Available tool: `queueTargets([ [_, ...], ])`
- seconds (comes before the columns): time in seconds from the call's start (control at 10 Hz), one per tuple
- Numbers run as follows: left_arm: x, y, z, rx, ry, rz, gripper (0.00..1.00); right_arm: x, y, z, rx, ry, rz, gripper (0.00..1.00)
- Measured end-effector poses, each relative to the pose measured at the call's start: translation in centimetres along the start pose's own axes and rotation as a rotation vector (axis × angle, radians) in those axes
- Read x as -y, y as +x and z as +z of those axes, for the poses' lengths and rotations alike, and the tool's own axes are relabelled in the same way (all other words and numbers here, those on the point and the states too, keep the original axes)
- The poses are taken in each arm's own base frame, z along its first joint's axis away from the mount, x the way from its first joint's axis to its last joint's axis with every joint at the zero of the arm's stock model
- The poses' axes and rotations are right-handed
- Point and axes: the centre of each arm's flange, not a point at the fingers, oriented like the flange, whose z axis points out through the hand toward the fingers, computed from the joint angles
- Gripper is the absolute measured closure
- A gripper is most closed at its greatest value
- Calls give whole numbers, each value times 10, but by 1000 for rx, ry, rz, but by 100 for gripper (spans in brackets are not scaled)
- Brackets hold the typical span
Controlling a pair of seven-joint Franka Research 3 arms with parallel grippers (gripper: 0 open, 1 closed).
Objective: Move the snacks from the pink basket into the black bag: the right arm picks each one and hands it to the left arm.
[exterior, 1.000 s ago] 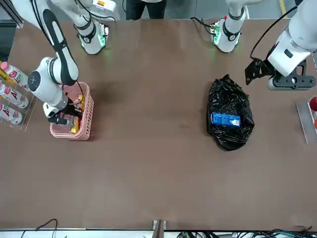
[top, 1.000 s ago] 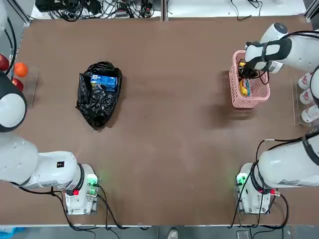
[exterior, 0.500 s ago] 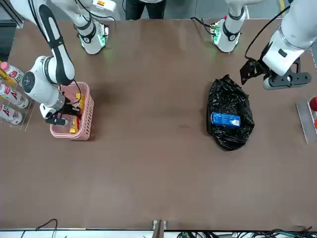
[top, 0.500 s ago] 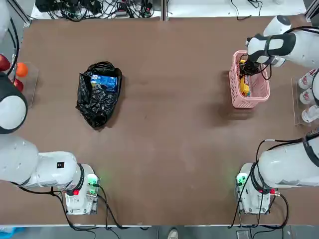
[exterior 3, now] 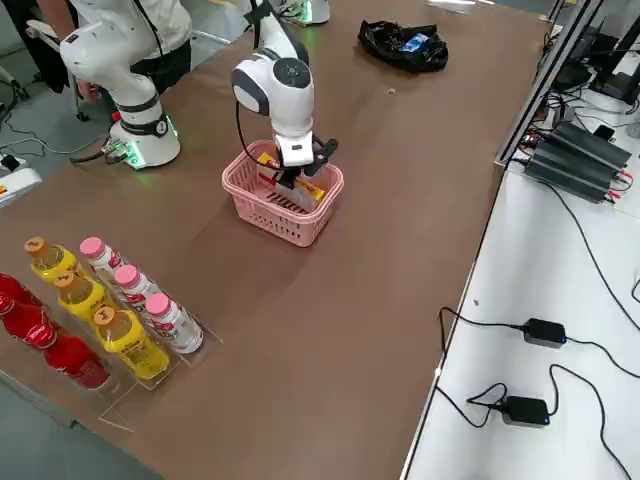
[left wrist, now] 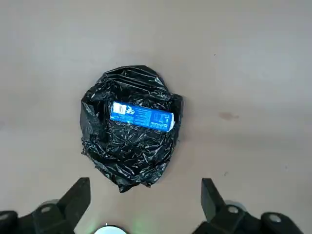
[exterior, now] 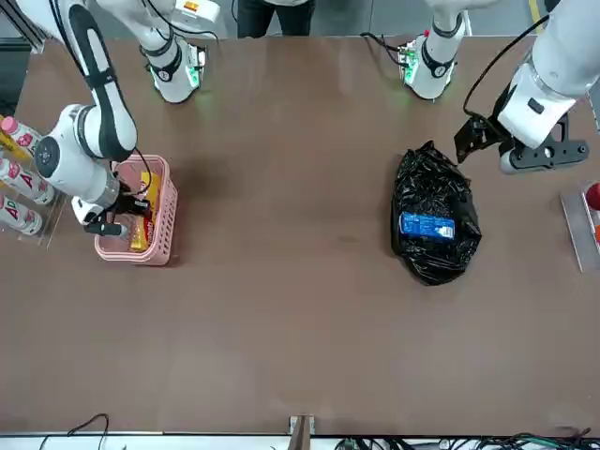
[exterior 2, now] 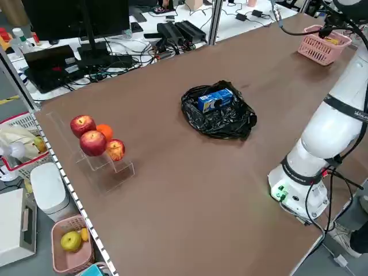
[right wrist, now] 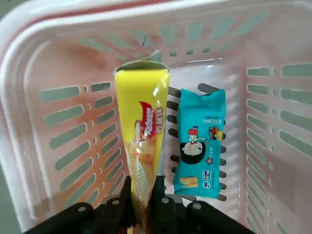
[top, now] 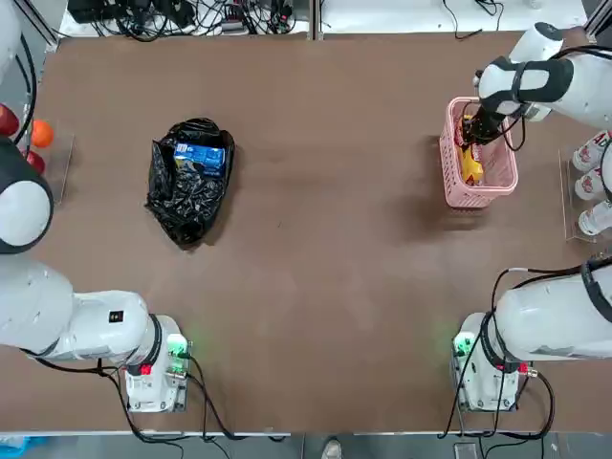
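Your black bag (top: 189,182) lies open with the blue cookie pack (top: 199,157) in it. In the pink basket (top: 478,153), your right gripper (right wrist: 144,195) pinches the yellow-orange pack (right wrist: 142,146); the teal packet (right wrist: 200,142) lies beside. Your left gripper (left wrist: 144,204) hovers, fingers spread, empty.

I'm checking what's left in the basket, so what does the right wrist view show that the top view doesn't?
Only the right wrist view shows the teal packet lying on the basket floor. Only the top view shows the black bag with the blue cookie pack on it. Both show the pink basket and the right end effector shut on the yellow pack.
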Motion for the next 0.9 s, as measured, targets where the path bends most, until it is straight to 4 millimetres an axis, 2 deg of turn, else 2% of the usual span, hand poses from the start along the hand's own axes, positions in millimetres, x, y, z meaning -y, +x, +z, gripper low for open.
queueTargets([
  [0.9,-1,0,0,1,0,0,0,0,8,-47,109,29,-24,81],
])
